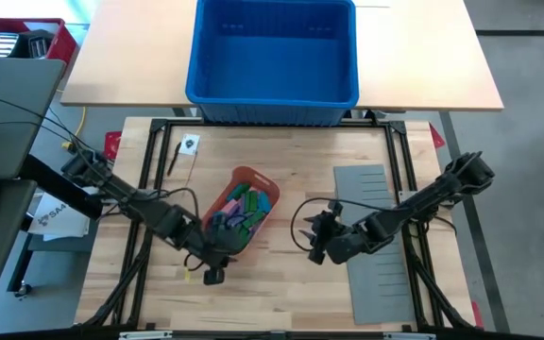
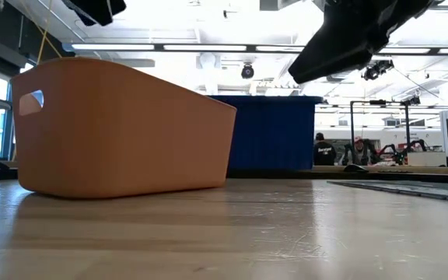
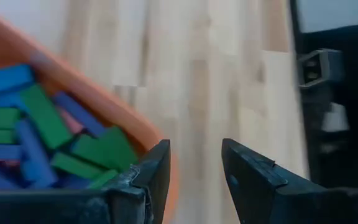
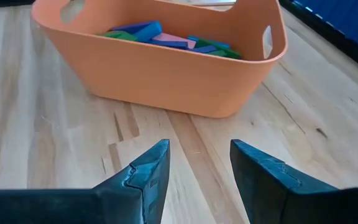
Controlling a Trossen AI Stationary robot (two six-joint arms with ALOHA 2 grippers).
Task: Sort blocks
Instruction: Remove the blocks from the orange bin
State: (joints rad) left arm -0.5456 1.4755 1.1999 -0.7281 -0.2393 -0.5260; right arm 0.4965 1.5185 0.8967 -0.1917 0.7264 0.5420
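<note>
An orange-red tray (image 1: 249, 173) stands in the middle of the wooden table, filled with green, blue, pink and purple blocks (image 1: 242, 210). My left gripper (image 1: 213, 272) hangs open at the tray's near end. In its wrist view the fingers (image 3: 194, 177) stand over bare wood just past the tray's rim (image 3: 104, 99), with the blocks (image 3: 42, 130) to one side. My right gripper (image 1: 312, 236) is open to the right of the tray and points toward its side wall (image 4: 166, 68). Bare wood shows between its fingers (image 4: 199, 174).
A grey slotted sheet (image 1: 376, 236) lies on the table's right part, under my right arm. A large blue bin (image 1: 272, 57) stands beyond the far edge. Black frame rails (image 1: 149, 189) run along the table's sides. Bare wood lies between the tray and the sheet.
</note>
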